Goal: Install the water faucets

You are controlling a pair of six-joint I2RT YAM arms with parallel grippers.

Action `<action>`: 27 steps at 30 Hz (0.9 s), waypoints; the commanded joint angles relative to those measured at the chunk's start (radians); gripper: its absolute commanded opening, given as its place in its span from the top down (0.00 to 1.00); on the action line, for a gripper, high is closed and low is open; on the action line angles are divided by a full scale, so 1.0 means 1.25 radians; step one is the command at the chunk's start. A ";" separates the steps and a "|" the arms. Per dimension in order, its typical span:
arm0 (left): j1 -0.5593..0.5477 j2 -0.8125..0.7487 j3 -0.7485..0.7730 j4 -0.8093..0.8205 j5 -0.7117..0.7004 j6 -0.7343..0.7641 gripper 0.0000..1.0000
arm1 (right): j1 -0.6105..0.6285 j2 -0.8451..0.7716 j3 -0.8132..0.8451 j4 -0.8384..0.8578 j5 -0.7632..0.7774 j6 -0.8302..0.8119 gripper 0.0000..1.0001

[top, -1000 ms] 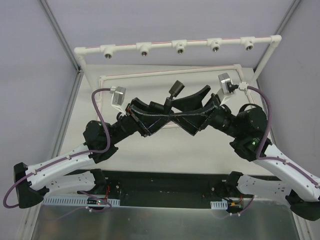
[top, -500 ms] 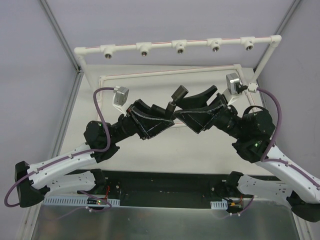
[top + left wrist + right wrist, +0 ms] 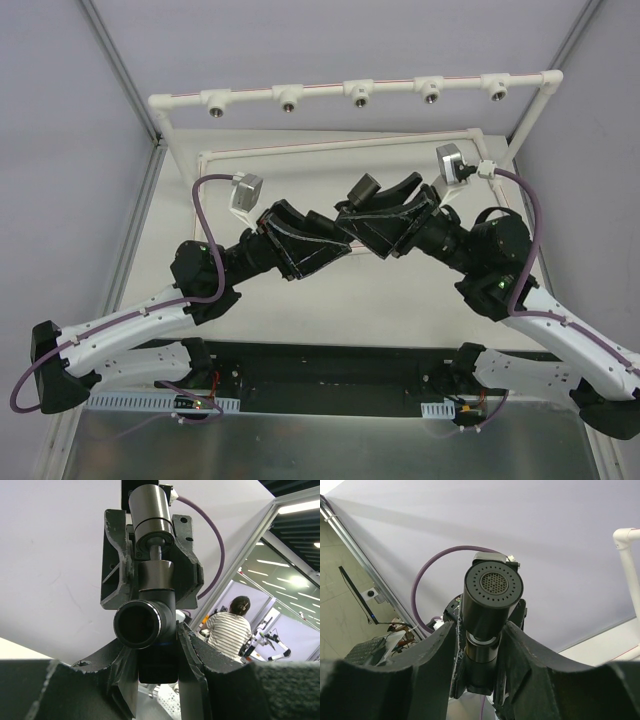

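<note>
Right arm (image 3: 480, 250) nearer now, left jaws clamped, right jaws closing on black T-shaped, perforated-tipped faucet (image 3: 145, 624)

Right hand (image 3: 481, 630) closing on black faucet (image 3: 492, 592) (perforated face showing).

Above the middle of the surface (image 3: 330, 300), the faucet (image 3: 362, 187) stands between the left hand (image 3: 338, 238) and the right hand (image 3: 352, 218), with the pipe rail (image 3: 320, 90) behind them.

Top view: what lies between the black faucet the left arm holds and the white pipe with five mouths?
In the top view, only a thinner white bar crosses between faucet and pipe.
</note>
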 commanded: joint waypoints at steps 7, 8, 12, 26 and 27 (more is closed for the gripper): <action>0.004 -0.020 0.019 0.081 0.008 0.000 1.00 | 0.003 -0.010 0.023 0.054 0.013 0.009 0.76; 0.004 -0.024 0.018 0.074 0.007 0.008 1.00 | 0.004 -0.007 0.023 0.054 0.014 0.008 0.80; 0.004 -0.058 0.025 -0.042 -0.009 0.111 1.00 | 0.004 -0.004 0.029 0.023 0.032 -0.006 0.93; 0.004 -0.108 0.101 -0.483 -0.350 0.678 1.00 | 0.004 0.047 0.040 -0.090 0.267 -0.070 1.00; 0.004 -0.105 0.107 -0.498 -0.376 0.711 1.00 | 0.004 0.050 0.042 -0.093 0.276 -0.071 1.00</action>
